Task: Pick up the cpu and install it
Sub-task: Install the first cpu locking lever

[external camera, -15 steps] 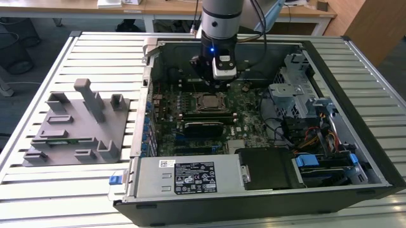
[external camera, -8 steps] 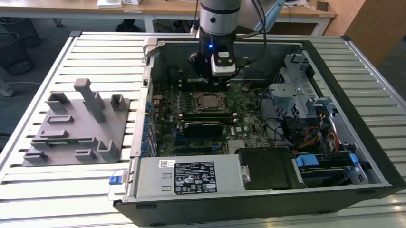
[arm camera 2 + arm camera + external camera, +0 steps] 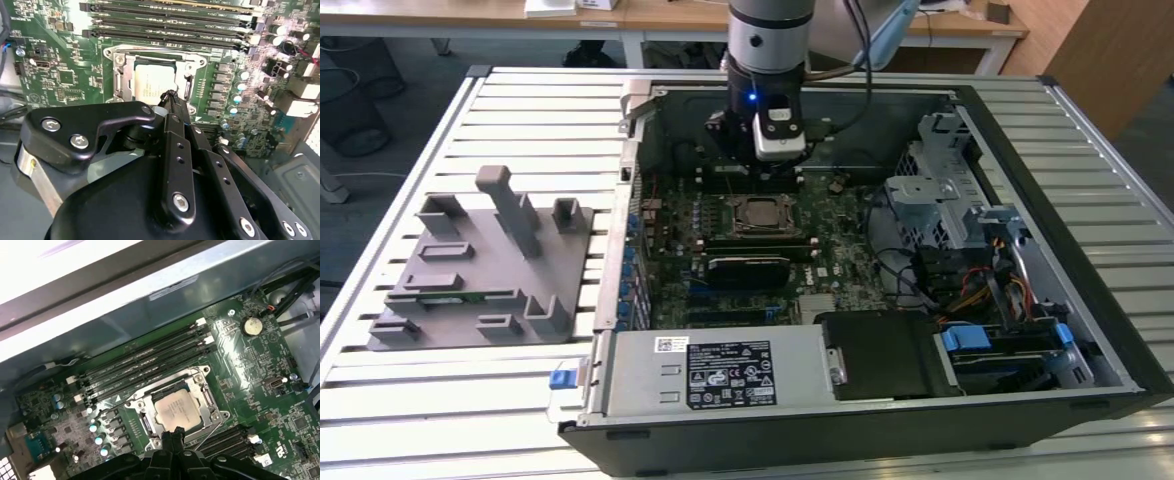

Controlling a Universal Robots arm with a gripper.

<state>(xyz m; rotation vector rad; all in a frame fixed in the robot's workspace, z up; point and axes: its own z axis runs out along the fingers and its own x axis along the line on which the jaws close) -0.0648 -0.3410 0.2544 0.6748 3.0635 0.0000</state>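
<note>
The small flat square cpu with the silvery metal top [image 3: 179, 409] already lies inside the dark square socket framed in metal [image 3: 142, 422], in the middle of the green motherboard [image 3: 834, 215] of the open black computer case [image 3: 1107, 330]. The black gripper [image 3: 172, 432] hangs a little way above the chip. Its fingertips [image 3: 171, 96] are pressed together and hold nothing. The chip is square, so it has no long axis. There is faint print on its top, but I cannot read it. On the exterior view's left, well apart, stands a grey plastic tray [image 3: 480, 265].
</note>
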